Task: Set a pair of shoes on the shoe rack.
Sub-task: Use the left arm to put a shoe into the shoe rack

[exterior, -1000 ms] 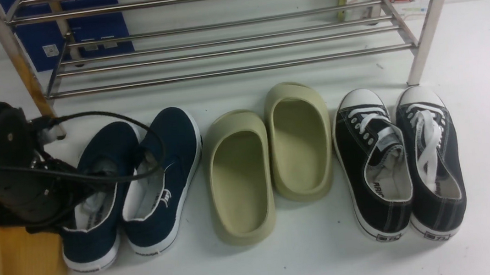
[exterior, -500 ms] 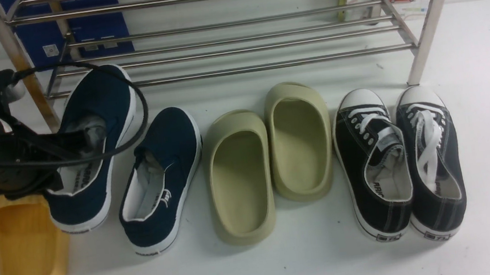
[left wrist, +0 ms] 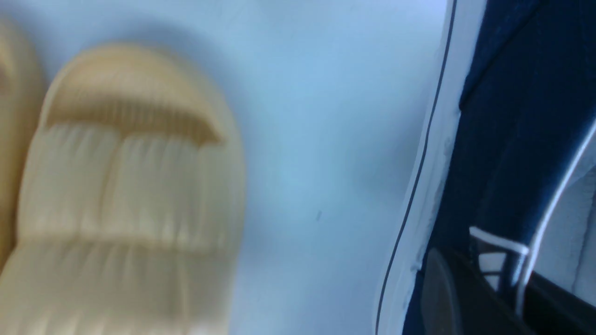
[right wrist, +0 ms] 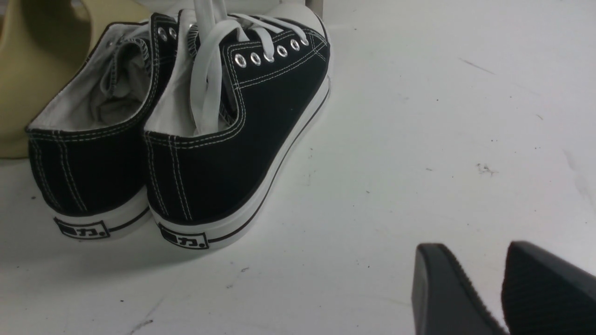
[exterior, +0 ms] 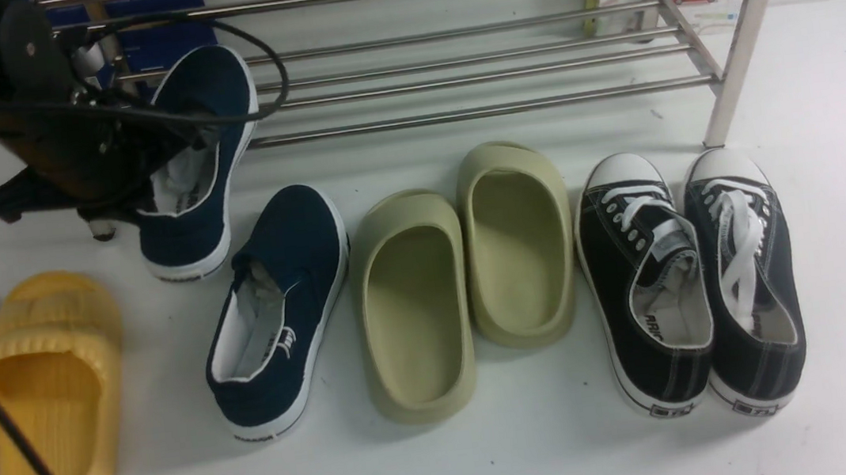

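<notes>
Below, a scuffed white surface (exterior: 497, 468) under the shoe rack (exterior: 472, 113)

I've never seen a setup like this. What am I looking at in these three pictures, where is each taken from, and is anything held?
It is a robot with two arms, each ending in a tool for gripping. The wide picture looks forward from between the arms; the other two come from wrist cameras. On the surface stand yellow slippers, one navy shoe, green clogs and black sneakers, before a steel rack. The left tool is shut on the other navy shoe, raised toward the rack. The right tool is open and empty, near the sneakers.
</notes>
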Motion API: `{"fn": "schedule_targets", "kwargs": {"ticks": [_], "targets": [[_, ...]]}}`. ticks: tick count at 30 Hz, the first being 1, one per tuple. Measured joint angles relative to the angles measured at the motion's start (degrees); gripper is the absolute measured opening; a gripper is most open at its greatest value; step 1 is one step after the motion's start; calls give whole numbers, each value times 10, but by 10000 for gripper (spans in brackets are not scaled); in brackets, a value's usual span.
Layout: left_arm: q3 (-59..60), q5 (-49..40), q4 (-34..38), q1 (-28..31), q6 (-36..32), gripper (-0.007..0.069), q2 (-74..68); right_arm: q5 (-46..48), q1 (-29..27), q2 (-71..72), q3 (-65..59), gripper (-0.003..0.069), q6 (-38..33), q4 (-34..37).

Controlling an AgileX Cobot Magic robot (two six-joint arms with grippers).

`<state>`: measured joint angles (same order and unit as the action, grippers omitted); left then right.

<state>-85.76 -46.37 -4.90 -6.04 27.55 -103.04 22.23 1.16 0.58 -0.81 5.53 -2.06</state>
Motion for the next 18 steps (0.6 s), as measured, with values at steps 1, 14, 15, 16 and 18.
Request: {"fn": "schedule_targets", "kwargs": {"ticks": [1, 14, 15, 16, 18], "targets": [[-44, -7, 2, 1, -2, 15, -32, 0, 0, 0, 0, 237, 0, 0], [-240, -39, 45, 29, -18, 15, -186, 0, 0, 0, 0, 237, 0, 0], [-242, -39, 45, 29, -18, 19, -187, 0, 0, 0, 0, 237, 0, 0], [-243, -39, 45, 29, -18, 26, -188, 0, 0, 0, 0, 237, 0, 0], [-245, -39, 43, 29, -18, 51, -189, 0, 0, 0, 0, 237, 0, 0]]}}
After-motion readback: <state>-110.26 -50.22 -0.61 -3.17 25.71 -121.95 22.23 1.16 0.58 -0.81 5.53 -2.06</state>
